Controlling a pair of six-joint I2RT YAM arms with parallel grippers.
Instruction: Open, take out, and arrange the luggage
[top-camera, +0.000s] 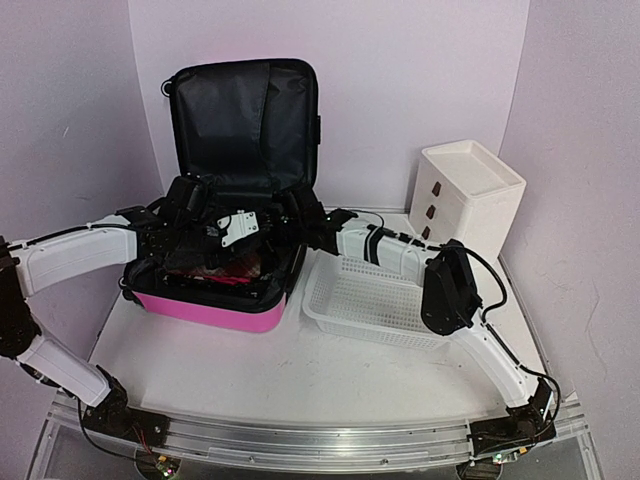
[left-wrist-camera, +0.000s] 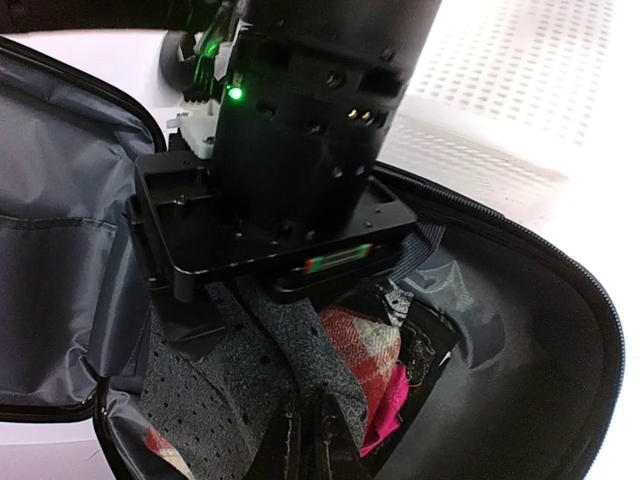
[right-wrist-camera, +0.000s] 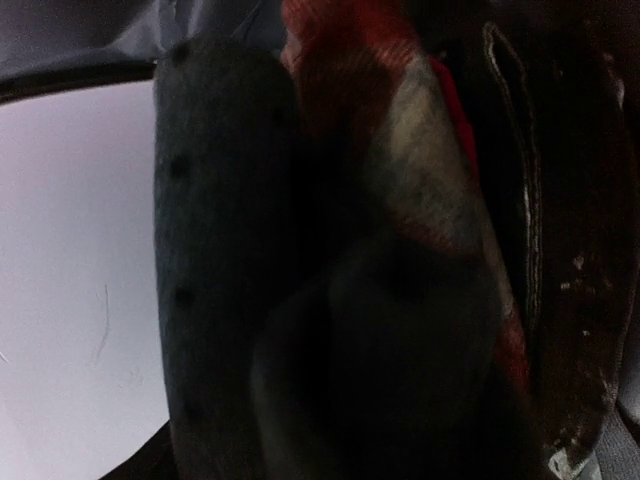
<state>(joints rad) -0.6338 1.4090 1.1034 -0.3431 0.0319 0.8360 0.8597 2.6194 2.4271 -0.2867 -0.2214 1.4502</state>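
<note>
Pale lilac walls close in a white table on three sides, with a metal rail along its near edge where both arms are bolted. On the left half of the table lies the luggage, its pink shell flat on the surface and its black-lined lid standing upright against the back wall. The left gripper reaches into the open shell with its fingers pressed together. It rests on a grey perforated fabric, though whether any cloth is pinched between them is hard to make out. Beside that fabric sit a red plaid cloth and a pink item. The right gripper comes down into the same heap; how wide its jaws stand, I cannot tell. Just right of the luggage is a white mesh basket, and a white drawer stack stands behind it near the right wall.
</note>
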